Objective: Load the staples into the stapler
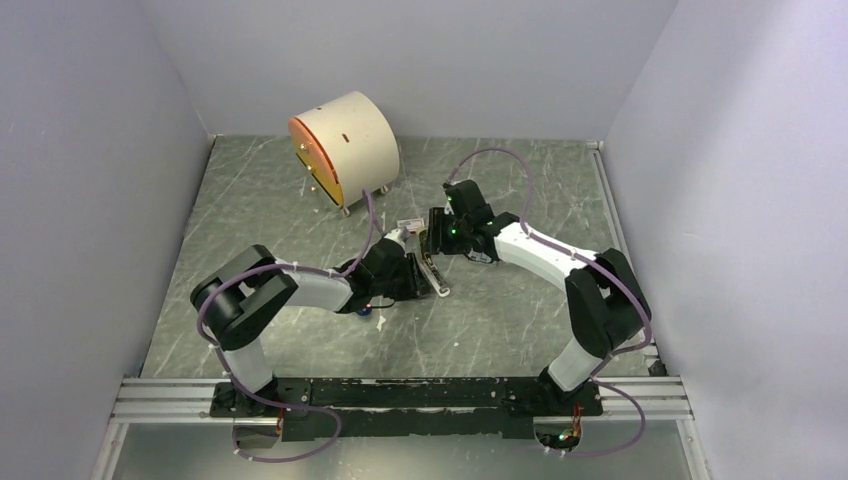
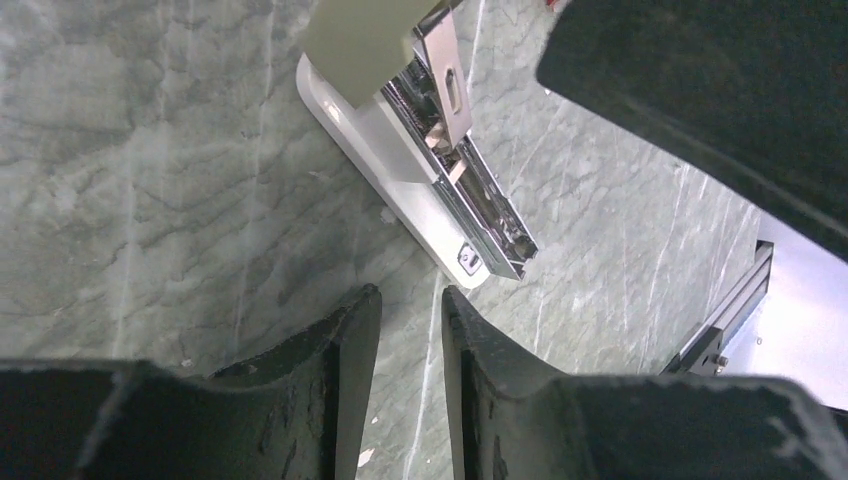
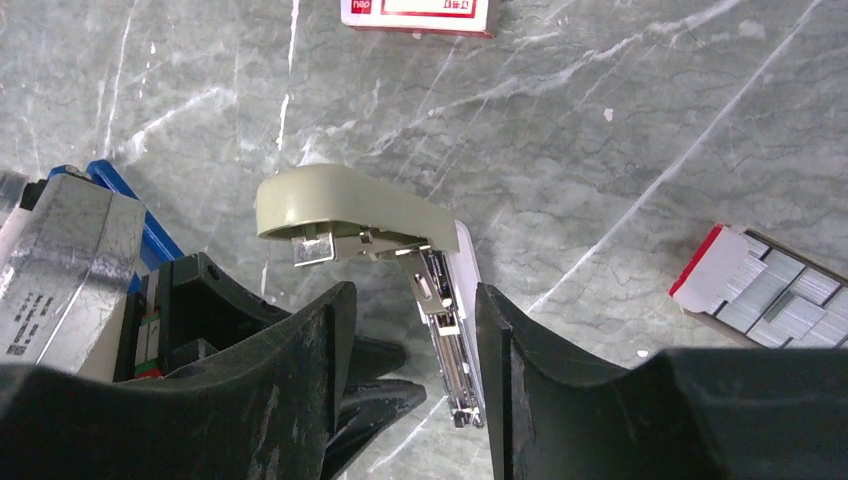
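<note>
The blue stapler is mostly hidden under my left wrist. Only blue edges [image 3: 112,178] show at the left of the right wrist view, and a blue spot [image 1: 371,312] shows from above. A grey-green stapler [image 3: 345,205] lies open on the table with its lid raised and its silver channel [image 2: 470,195] bare. Silvery staples [image 3: 775,295] lie in an open box at the right. My left gripper [image 2: 412,305] is narrowly open and empty, just short of the channel's tip. My right gripper [image 3: 410,330] is open above that channel, holding nothing.
A red-and-white staple box [image 3: 418,12] lies beyond the grey-green stapler. A cream drum with an orange face [image 1: 345,148] stands at the back left. Grey walls enclose the marble table [image 1: 520,320]. An aluminium rail [image 1: 400,395] runs along the near edge.
</note>
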